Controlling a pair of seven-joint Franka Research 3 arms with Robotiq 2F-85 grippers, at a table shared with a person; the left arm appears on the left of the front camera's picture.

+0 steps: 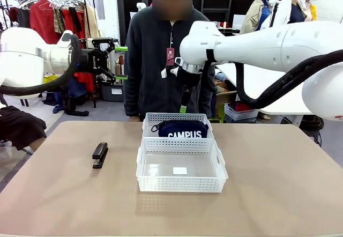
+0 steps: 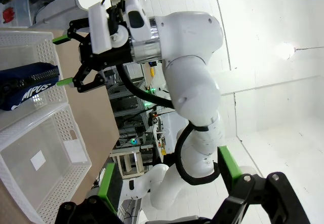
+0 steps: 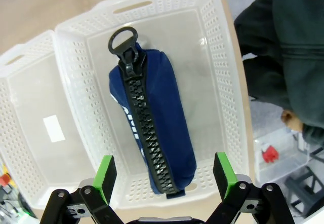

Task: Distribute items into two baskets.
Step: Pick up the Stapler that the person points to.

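Two white lattice baskets stand end to end mid-table. The far basket (image 1: pixel 177 116) (image 3: pixel 230 72) holds the navy "CAMPUS" pouch (image 1: pixel 182 130) (image 3: pixel 152 127) (image 2: pixel 28 84), lying zip-up. The near basket (image 1: pixel 179 184) (image 3: pixel 20 133) (image 2: pixel 40 158) holds nothing but a white label on its floor. A black stapler (image 1: pixel 99 155) lies on the table left of the baskets. My right gripper (image 1: pixel 184 105) (image 3: pixel 164 173) hangs open, straight above the pouch, apart from it. My left gripper (image 1: pixel 121 63) (image 2: pixel 169 176) is open and empty, held high at the left, pointing sideways at the right arm.
A person in a dark fleece (image 1: pixel 161 60) (image 3: pixel 288 41) stands at the far edge behind the baskets, one hand (image 3: pixel 291 117) by their side. Bare tan tabletop (image 1: pixel 268 183) surrounds the baskets and stapler. Clothes racks and crates stand beyond the table.
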